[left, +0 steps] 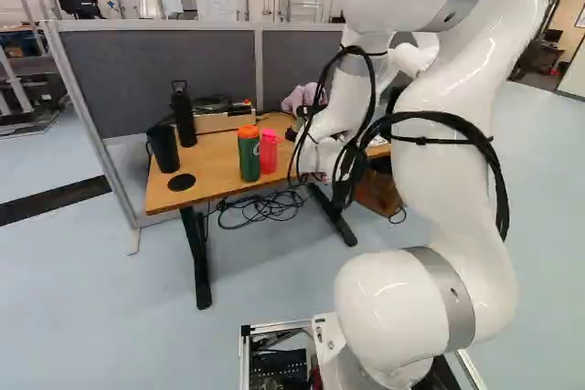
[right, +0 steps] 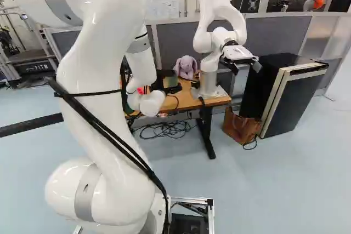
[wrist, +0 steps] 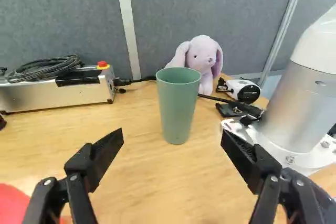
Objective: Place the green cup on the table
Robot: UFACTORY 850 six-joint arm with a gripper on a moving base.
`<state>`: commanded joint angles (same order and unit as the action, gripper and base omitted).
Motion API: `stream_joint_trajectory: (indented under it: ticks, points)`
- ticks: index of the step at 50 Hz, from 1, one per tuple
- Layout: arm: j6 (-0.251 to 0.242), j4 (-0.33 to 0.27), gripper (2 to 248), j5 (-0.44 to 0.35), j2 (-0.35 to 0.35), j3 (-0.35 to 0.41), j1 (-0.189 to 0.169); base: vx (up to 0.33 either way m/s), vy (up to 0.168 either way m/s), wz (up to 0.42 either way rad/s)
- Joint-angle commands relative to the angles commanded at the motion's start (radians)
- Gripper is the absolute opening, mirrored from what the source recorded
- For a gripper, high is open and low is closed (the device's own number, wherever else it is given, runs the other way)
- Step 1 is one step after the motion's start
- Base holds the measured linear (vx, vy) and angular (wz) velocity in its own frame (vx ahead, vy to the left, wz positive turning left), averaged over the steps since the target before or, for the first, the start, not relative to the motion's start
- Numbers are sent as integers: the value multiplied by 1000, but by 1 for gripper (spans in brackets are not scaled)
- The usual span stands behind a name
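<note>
Cup (wrist: pixel 178 108) stood upright on the table (wrist: pixel 144 182), in from its back edge — ahead of the claw (right: pixel 170 83), whose fingers (wrist: pixel 106 149) were apart. White lettering (right: pixel 39 64) marked a machine (right: pixel 33 72) beyond.

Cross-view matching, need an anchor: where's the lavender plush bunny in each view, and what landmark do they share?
Left base view: lavender plush bunny at upper middle, just left of the white arm.
Right base view: upper middle, just left of another robot.
Wrist view: ahead of the gripper, beyond the tapered green cup.
Shared landmark: grey fabric partition behind it.
</note>
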<state>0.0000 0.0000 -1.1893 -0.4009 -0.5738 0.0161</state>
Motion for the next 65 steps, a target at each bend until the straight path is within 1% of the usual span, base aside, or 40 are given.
stream_joint_trajectory:
  ticks: [17,33,49,65]
  points:
    - [0,0,247,6,14,10,0,0,0,0]
    - [0,0,247,26,57,40,-1,0,0,0]
    - [0,0,247,59,128,91,-3,0,0,0]
    - [0,0,247,106,228,163,-5,0,0,0]
